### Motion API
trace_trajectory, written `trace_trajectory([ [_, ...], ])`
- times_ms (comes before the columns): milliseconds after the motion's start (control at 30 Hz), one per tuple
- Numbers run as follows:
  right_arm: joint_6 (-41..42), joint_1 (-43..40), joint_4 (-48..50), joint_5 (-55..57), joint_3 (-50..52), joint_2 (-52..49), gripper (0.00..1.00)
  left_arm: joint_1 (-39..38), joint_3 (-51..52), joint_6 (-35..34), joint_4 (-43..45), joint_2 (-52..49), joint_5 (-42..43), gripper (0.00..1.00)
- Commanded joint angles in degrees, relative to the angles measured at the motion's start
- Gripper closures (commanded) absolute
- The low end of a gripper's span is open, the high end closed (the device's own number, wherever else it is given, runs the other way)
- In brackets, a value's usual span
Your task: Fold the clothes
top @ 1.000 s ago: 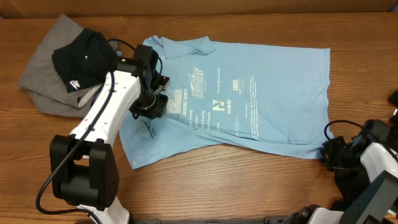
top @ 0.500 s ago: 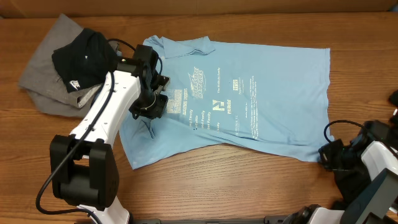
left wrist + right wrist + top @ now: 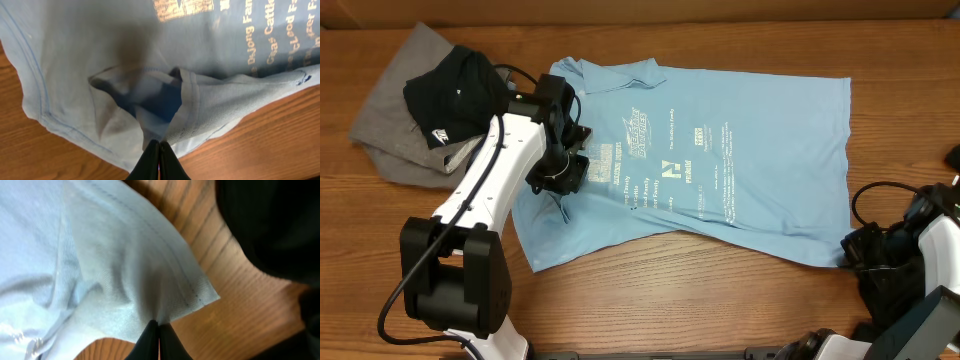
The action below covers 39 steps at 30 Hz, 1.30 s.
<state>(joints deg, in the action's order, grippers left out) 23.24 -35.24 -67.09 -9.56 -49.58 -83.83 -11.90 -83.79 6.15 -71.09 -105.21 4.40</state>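
A light blue T-shirt with white chest print lies spread flat across the middle of the table. My left gripper is at its near-left sleeve. In the left wrist view that gripper is shut on a bunched fold of the sleeve. My right gripper is at the shirt's near-right hem corner. In the right wrist view it is shut on the stitched corner of the light blue fabric.
A black shirt lies crumpled on a grey shirt at the far left, beside my left arm. Bare wooden table runs along the front edge. Black cables loop near the right arm.
My right gripper has shut on the shirt's hem corner and shifted slightly toward the front, drawing that corner with it. The left arm has held still.
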Motion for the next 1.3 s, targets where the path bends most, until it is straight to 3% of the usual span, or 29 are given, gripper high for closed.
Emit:
trace_trajectory([
  [0,-0.59,-0.13,-1.22,0.94,-5.31,0.92,0.96,0.26,-1.95,-0.37,-1.53,3.06,-0.55,0.96],
  [233,-0.76,-0.11,-1.97,-1.09,-14.51,0.9,0.96,0.24,-2.75,0.11,-1.66,7.5,-0.55,0.96],
  [433,-0.74,0.13,3.67,-8.39,-14.67,0.61,0.96,0.22,-2.71,0.09,-0.04,7.04,0.11,0.96],
  [767,3.08,5.25,13.79,-8.83,-14.67,-2.95,0.96,-0.68,-2.69,0.11,2.89,7.04,-0.09,0.96],
  [967,4.87,10.29,20.17,-9.35,-14.67,-5.62,0.96,-0.66,-2.67,1.57,7.19,7.04,-5.9,0.96],
  [1267,6.82,10.82,25.57,-8.07,-14.67,-6.75,0.96,-0.59,-2.67,2.08,11.93,7.04,-9.31,0.96],
])
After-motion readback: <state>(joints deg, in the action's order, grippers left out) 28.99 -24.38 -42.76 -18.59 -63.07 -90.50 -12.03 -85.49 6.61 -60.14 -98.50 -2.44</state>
